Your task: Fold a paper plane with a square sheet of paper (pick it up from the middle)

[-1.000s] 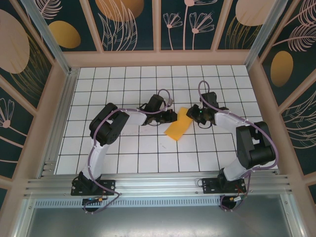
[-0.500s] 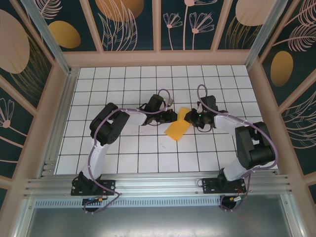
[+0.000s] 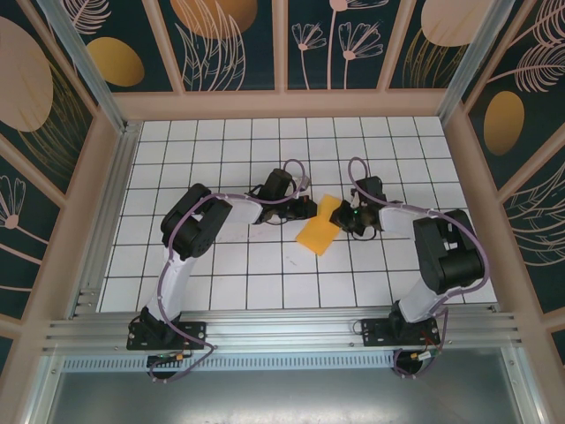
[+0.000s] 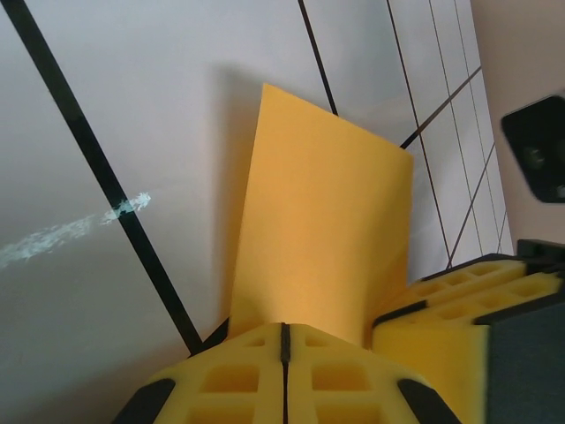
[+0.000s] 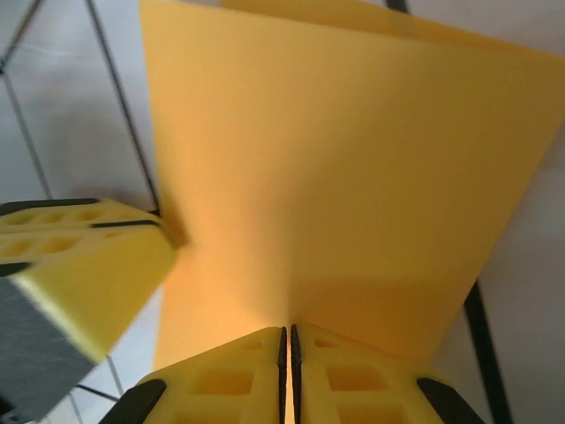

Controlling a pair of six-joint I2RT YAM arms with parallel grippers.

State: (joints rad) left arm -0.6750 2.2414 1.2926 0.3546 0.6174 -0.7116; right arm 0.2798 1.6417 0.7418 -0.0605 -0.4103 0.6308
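The square sheet of paper (image 3: 319,231) is orange and folded over into a narrow strip, slanting up off the white grid table (image 3: 221,265) at mid-table. My left gripper (image 3: 308,209) is shut on the sheet's left edge; the paper (image 4: 322,221) rises straight out of its closed fingertips (image 4: 283,340). My right gripper (image 3: 341,217) is shut on the opposite edge, and the fold line of the paper (image 5: 353,168) runs into the thin slit between its pads (image 5: 288,340). Each wrist view shows the other gripper's yellow finger (image 4: 459,305) (image 5: 84,256) beside the paper. The paper plane is not finished yet.
A wooden frame wall (image 3: 282,104) with dark patterned panels surrounds the table on three sides. The aluminium rail (image 3: 282,331) carrying both arm bases runs along the near edge. A faint white scuff (image 4: 79,228) marks the table beside the paper.
My right gripper has moved left up to the paper's right edge and closed on it. The paper has shifted slightly toward the near edge. The left gripper has stayed shut in place.
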